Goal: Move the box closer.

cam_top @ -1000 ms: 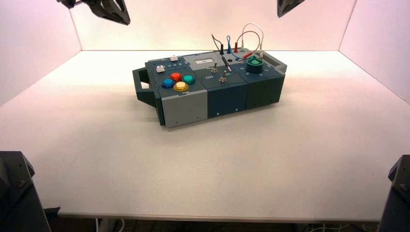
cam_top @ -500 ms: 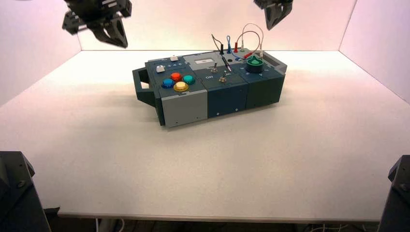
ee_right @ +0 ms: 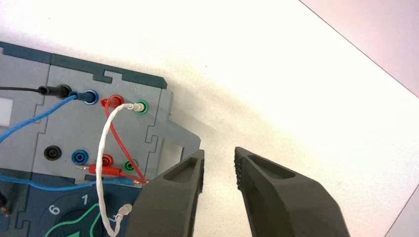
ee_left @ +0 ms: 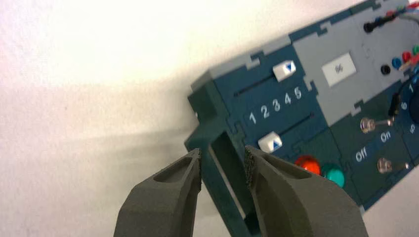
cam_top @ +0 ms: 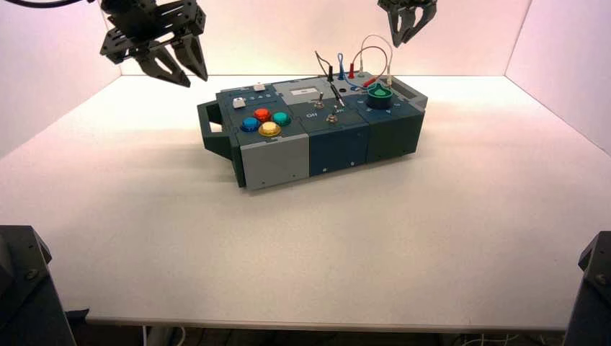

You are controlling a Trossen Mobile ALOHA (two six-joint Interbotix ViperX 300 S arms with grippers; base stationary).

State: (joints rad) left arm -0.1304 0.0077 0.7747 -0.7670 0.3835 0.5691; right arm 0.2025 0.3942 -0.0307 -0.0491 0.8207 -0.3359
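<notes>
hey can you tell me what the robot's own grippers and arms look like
The left gripper and right gripper are dark grey to black, each with two blocky, tapering fingers. The finger tips have a rough, ridged inner face. From above, the fingers show slots. A black cable curves by the left arm.

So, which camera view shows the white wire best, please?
The right wrist view: the white wire lies close, both ends visible. The high view shows it small, arching; the left wrist view doesn't clearly show it.

pale tabletop (cam_top: 310, 252), pinkish back wall (cam_top: 288, 43); side walls (cam_top: 569, 79)
</notes>
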